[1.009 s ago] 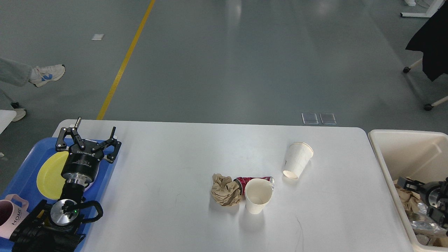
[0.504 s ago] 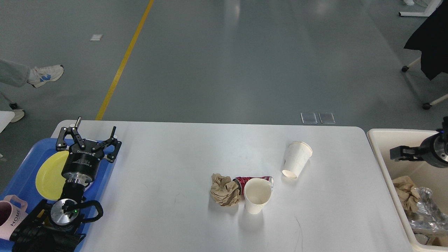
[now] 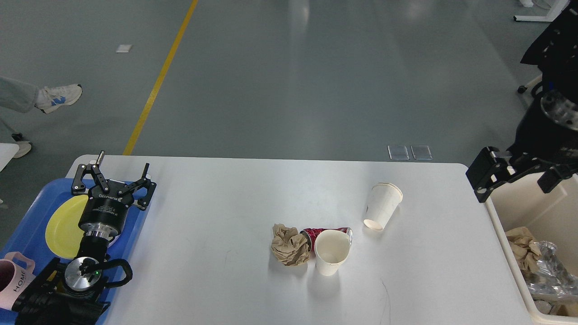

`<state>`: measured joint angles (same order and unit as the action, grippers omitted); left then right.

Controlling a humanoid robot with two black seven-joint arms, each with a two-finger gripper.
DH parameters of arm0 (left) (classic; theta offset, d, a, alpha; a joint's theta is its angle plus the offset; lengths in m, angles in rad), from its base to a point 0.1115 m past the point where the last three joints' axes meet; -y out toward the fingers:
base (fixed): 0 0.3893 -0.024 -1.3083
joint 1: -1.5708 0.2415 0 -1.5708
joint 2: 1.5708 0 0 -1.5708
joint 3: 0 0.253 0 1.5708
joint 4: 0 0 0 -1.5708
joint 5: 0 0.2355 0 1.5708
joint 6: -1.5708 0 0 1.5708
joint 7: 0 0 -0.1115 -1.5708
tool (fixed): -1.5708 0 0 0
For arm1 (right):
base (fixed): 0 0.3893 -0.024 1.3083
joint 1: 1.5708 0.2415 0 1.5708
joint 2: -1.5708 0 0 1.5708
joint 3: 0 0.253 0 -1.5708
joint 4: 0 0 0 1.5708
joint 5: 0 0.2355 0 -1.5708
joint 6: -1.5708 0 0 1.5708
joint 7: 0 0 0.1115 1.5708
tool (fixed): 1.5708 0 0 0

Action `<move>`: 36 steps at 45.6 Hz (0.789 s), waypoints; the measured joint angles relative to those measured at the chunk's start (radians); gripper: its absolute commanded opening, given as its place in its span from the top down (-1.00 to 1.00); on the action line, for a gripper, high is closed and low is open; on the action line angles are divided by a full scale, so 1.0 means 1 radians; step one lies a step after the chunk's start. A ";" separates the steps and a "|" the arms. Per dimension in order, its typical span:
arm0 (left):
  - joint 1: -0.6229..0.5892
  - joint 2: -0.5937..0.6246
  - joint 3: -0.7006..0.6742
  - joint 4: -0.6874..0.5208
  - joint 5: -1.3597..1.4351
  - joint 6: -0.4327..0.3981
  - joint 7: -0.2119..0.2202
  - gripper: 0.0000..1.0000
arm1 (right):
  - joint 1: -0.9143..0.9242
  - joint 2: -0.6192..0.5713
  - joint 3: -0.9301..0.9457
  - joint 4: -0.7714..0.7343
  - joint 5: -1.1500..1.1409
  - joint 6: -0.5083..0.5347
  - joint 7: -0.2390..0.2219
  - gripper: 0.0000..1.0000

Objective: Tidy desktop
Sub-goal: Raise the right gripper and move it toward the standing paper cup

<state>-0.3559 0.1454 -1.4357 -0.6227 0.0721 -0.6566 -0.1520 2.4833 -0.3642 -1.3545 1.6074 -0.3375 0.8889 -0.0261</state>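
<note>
Since the earlier frame the right pincer (image 3: 515,178) has risen out of the cream bin (image 3: 505,221) to its far rim, at 3 o'clock, fingers spread and empty. Left pincer (image 3: 114,180), spread and empty, hovers over the blue tray (image 3: 31,212) at 9 o'clock. The worktop (image 3: 216,234) fills the lower centre, bearing a crumpled paper ball (image 3: 290,245), crushed red can (image 3: 316,234), upright paper cup (image 3: 332,253) and tipped-over cup (image 3: 382,206).
</note>
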 measured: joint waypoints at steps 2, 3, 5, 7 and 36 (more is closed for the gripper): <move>0.000 0.000 0.000 0.000 0.000 0.000 0.000 -0.93 | 0.023 0.008 0.000 0.072 0.015 -0.079 0.001 -1.00; 0.000 0.000 0.000 0.000 0.000 0.000 0.000 -0.93 | 0.028 0.012 0.000 0.090 0.023 -0.105 0.001 -1.00; 0.000 0.000 0.000 0.000 0.000 0.000 0.000 -0.93 | 0.035 0.021 -0.001 0.116 0.047 -0.153 0.002 -1.00; -0.001 0.000 0.000 0.000 0.000 0.000 0.000 -0.93 | 0.037 0.032 -0.002 0.128 0.077 -0.188 0.004 -1.00; -0.002 -0.001 0.000 0.000 0.000 -0.002 0.002 -0.93 | -0.167 0.050 0.013 -0.012 0.161 -0.393 0.002 -1.00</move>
<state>-0.3575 0.1441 -1.4359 -0.6227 0.0721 -0.6583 -0.1503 2.3160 -0.3147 -1.3414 1.5956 -0.1767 0.4962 -0.0246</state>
